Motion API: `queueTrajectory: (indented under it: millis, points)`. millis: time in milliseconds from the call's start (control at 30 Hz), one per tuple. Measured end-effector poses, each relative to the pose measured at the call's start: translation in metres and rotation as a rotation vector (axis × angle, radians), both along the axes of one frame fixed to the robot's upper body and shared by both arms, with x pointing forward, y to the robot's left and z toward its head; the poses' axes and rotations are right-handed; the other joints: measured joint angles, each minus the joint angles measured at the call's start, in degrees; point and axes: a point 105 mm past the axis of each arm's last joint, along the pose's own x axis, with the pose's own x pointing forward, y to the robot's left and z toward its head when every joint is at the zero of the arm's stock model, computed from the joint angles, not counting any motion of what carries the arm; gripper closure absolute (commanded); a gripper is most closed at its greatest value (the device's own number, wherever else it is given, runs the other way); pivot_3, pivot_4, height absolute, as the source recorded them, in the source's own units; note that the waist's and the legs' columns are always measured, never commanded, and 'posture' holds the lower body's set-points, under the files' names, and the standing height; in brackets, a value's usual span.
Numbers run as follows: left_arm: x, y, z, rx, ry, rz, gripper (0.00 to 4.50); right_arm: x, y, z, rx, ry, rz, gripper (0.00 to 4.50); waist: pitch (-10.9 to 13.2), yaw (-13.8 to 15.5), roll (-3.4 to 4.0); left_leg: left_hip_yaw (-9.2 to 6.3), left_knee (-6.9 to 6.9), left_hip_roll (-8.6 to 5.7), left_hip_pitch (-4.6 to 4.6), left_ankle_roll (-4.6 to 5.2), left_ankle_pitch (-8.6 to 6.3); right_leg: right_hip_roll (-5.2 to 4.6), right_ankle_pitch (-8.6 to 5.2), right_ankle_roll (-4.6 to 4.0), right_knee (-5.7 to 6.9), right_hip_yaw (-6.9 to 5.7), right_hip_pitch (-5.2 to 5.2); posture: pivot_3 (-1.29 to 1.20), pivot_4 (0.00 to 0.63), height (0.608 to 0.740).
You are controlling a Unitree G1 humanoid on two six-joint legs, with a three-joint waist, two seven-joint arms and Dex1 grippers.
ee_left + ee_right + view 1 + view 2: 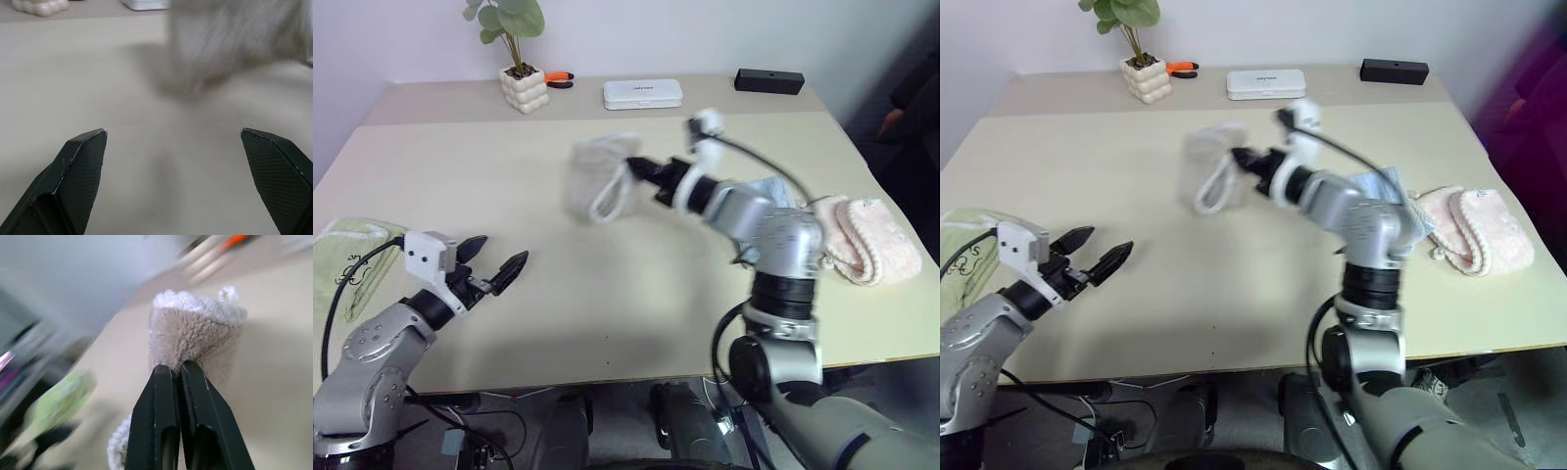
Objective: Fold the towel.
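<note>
Potted plant, white case, black box along table's far edge.

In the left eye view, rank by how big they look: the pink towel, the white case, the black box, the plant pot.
1. pink towel
2. white case
3. black box and plant pot: too alike to rank

The pink towel lies nearer the camera, which may inflate it.

towel above table centre, potted plant behind, folded cloth at right

Light: bright, even, soft across the table.
Shadows: faint under the towel.
Blur: towel smeared in the head views.
Right wrist view: background streaked, towel sharp.
</note>
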Motion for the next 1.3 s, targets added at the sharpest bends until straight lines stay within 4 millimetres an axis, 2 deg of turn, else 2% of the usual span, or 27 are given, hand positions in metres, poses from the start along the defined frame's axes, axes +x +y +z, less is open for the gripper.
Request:
queueTrajectory:
  millis: [33, 100, 233, 300, 333, 400, 467, 533, 567, 633, 700, 867, 1000, 1100, 1133, 1200, 1300]
  points:
    - [0.003, -0.007, 0.002, -0.017, -0.01, -0.023, 0.0, 0.0, -0.032, 0.003, 0.006, 0.004, -0.102, 4.48, 0.0, 0.2, 0.02, 0.01, 0.0, -0.01, -0.01, 0.0, 0.0, -0.01, 0.0, 0.0, -0.03, 0.0, 0.0, 0.0, 0.15, 0.737]
    - [0.008, -0.018, 0.001, -0.039, -0.011, -0.058, 0.0, -0.006, -0.075, 0.006, 0.045, 0.005, -0.248, 4.48, 0.0, 0.0, 0.03, 0.02, -0.03, -0.02, 0.01, 0.04, -0.02, 0.0, 0.0, 0.02, -0.02, 0.02, 0.0, 0.0, 0.15, 0.737]
    - [0.017, -0.047, 0.002, -0.081, -0.012, -0.155, 0.0, -0.023, -0.125, -0.007, 0.158, 0.07, -0.441, 4.48, 0.0, -1.0, 0.14, 0.06, -0.05, 0.05, 0.16, 0.23, -0.12, 0.13, 0.0, 0.01, 0.12, 0.12, 0.0, 0.0, 0.15, 0.737]
    - [0.02, -0.06, 0.001, -0.099, -0.008, -0.2, 0.0, -0.037, -0.146, -0.028, 0.208, 0.144, -0.549, 4.48, 0.0, -0.8, 0.17, 0.05, -0.06, 0.07, 0.15, 0.25, -0.13, 0.15, 0.0, 0.01, 0.12, 0.11, 0.0, 0.0, 0.15, 0.737]
    - [0.023, -0.067, 0.0, -0.11, 0.001, -0.225, 0.0, -0.05, -0.157, -0.048, 0.237, 0.208, -0.625, 4.48, 0.0, -0.5, 0.16, 0.03, -0.04, 0.08, 0.15, 0.28, -0.14, 0.19, 0.0, 0.01, 0.12, 0.11, 0.01, 0.0, 0.15, 0.737]
    - [0.025, -0.075, -0.003, -0.116, 0.016, -0.257, 0.0, -0.066, -0.163, -0.085, 0.26, 0.341, -0.699, 4.48, 0.0, -0.5, 0.25, 0.08, -0.01, 0.06, 0.13, 0.28, -0.15, 0.15, 0.0, 0.01, 0.11, 0.14, 0.0, 0.0, 0.15, 0.737]
    - [0.026, -0.082, -0.006, -0.115, 0.028, -0.288, 0.0, -0.082, -0.163, -0.113, 0.276, 0.447, -0.749, 4.48, 0.1, -0.6, 0.41, 0.12, 0.02, 0.06, 0.13, 0.28, -0.15, 0.14, 0.0, 0.01, 0.1, 0.18, -0.01, 0.0, 0.15, 0.737]
    - [0.029, -0.088, -0.008, -0.108, 0.037, -0.319, 0.0, -0.092, -0.164, -0.118, 0.256, 0.458, -0.783, 4.48, 0.0, -0.5, 0.57, 0.13, 0.02, 0.06, 0.15, 0.28, -0.15, 0.15, -0.03, -0.02, 0.08, 0.19, 0.0, 0.0, 0.15, 0.737]
    - [0.03, -0.089, -0.008, -0.104, 0.041, -0.325, 0.0, -0.096, -0.163, -0.117, 0.247, 0.454, -0.791, 4.2, 0.0, -0.5, 0.56, 0.09, 0.03, 0.06, 0.15, 0.28, -0.15, 0.18, -0.04, -0.04, 0.08, 0.17, 0.01, 0.0, 0.15, 0.737]
    - [0.034, -0.093, -0.01, -0.096, 0.048, -0.351, 0.0, -0.107, -0.163, -0.12, 0.181, 0.452, -0.815, 3.5, 0.0, -0.4, 0.56, 0.09, 0.0, 0.06, 0.13, 0.28, -0.15, 0.17, -0.11, -0.11, 0.03, 0.17, 0.01, 0.0, 0.15, 0.737]
    - [0.036, -0.094, -0.013, -0.088, 0.053, -0.358, 0.0, -0.113, -0.166, -0.12, 0.127, 0.447, -0.827, 2.61, 0.0, -0.4, 0.57, 0.12, 0.01, 0.04, 0.09, 0.28, -0.15, 0.13, -0.12, -0.1, -0.02, 0.18, 0.01, 0.0, 0.15, 0.737]
    - [0.038, -0.095, -0.015, -0.085, 0.055, -0.362, 0.0, -0.115, -0.176, -0.095, 0.0, 0.322, -0.847, 0.11, 0.0, -0.5, 0.6, 0.12, -0.01, 0.03, 0.11, 0.28, -0.15, 0.13, -0.13, -0.09, -0.02, 0.19, 0.01, 0.0, 0.15, 0.737]
    - [0.036, -0.093, -0.019, -0.073, 0.053, -0.355, 0.0, -0.114, -0.184, -0.042, -0.224, 0.072, -0.855, 0.11, 0.0, -0.4, 0.55, 0.12, 0.0, 0.03, 0.12, 0.28, -0.15, 0.14, -0.14, -0.08, -0.05, 0.19, 0.02, 0.0, 0.15, 0.737]
    - [0.044, -0.078, -0.024, -0.045, 0.043, -0.278, 0.0, -0.105, -0.173, -0.013, -0.391, -0.088, -0.763, 0.11, 0.0, -0.5, 0.54, 0.13, 0.0, 0.04, 0.15, 0.28, -0.15, 0.15, -0.14, -0.09, -0.04, 0.2, 0.03, 0.0, 0.15, 0.737]
    - [0.047, -0.072, -0.025, -0.035, 0.041, -0.248, 0.0, -0.103, -0.167, -0.008, -0.432, -0.124, -0.724, 0.11, 0.0, -0.5, 0.54, 0.14, -0.02, 0.04, 0.16, 0.28, -0.15, 0.15, -0.14, -0.09, -0.04, 0.21, 0.03, 0.0, 0.15, 0.737]
    - [0.053, -0.049, -0.024, 0.022, 0.017, -0.164, 0.0, -0.093, -0.139, 0.002, -0.57, -0.23, -0.555, 0.11, 0.0, -0.6, 0.53, 0.14, -0.01, 0.04, 0.16, 0.28, -0.15, 0.16, -0.15, -0.09, -0.05, 0.21, 0.02, 0.0, 0.15, 0.737]
    - [0.052, -0.023, -0.021, 0.117, -0.02, -0.099, 0.0, -0.081, -0.098, -0.005, -0.669, -0.314, -0.302, 0.11, 0.0, -0.5, 0.48, 0.15, -0.02, 0.05, 0.15, 0.28, -0.15, 0.15, -0.15, -0.08, -0.1, 0.21, 0.03, 0.0, 0.15, 0.737]
